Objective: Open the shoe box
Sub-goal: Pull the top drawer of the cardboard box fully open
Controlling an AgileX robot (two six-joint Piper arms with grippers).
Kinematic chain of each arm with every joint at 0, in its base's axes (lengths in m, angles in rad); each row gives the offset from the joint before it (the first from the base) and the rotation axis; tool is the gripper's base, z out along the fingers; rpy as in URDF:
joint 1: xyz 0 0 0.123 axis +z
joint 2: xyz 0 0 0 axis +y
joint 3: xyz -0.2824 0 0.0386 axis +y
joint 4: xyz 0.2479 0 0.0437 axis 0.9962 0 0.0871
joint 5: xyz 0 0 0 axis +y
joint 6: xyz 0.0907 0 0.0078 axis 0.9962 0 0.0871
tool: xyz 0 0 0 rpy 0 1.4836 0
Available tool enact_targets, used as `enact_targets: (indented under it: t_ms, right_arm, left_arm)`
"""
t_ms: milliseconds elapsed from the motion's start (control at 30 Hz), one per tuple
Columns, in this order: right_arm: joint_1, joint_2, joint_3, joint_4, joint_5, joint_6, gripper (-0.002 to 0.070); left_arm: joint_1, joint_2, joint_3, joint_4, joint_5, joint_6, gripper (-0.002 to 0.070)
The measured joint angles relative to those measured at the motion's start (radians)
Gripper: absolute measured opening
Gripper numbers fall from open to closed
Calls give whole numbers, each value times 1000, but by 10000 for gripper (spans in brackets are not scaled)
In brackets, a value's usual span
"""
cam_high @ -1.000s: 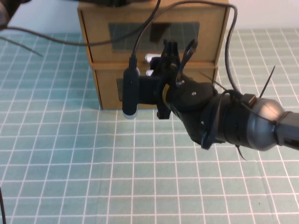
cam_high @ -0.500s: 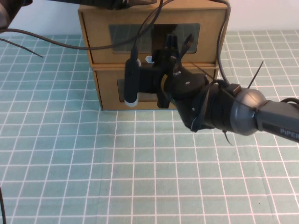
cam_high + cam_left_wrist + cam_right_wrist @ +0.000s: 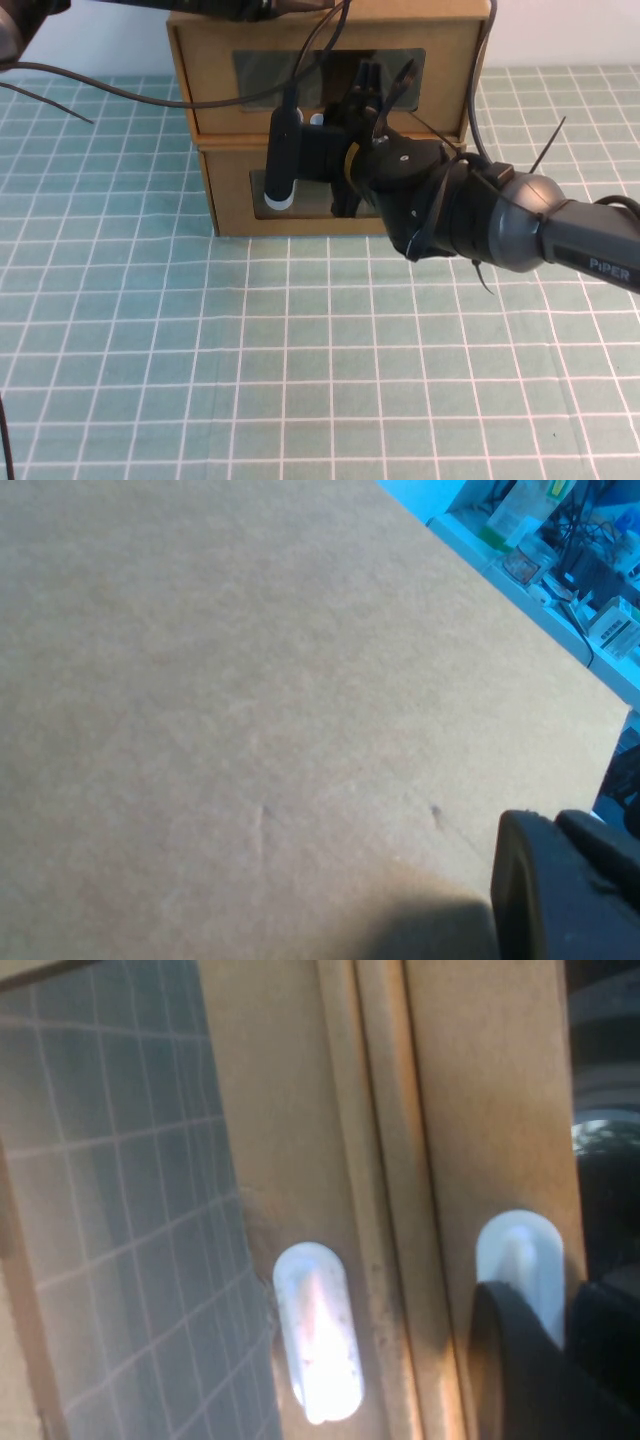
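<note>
Evidently for pulling, the right gripper (image 3: 368,80) sits at the upper brown cardboard shoe box's (image 3: 205,55) white oval tab (image 3: 518,1240) — the left gripper (image 3: 560,885) is over its top, perhaps steadying; I cannot tell either one's grip.

Shoe box (image 3: 205,70): matt brown cardboard, smooth faces. Window (image 3: 270,70): glossy clear film. Handles (image 3: 318,1335): glossy white plastic. Right claw (image 3: 368,75): matt black plastic. Arm shell (image 3: 520,220): dark grey, slight sheen. Surface (image 3: 150,350): matt green mat with white grid lines.
</note>
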Motion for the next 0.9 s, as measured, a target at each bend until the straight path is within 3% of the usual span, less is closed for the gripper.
enact_targets:
  t_ms: [500, 900]
  right_arm:
    - [-7, -72, 112, -69, -48, 38, 69]
    - [111, -239, 352, -67, 18, 100, 69]
  left_arm:
    - [-2, 0, 0, -2, 4, 0, -3]
    - [-2, 0, 0, -2, -1, -17, -3]
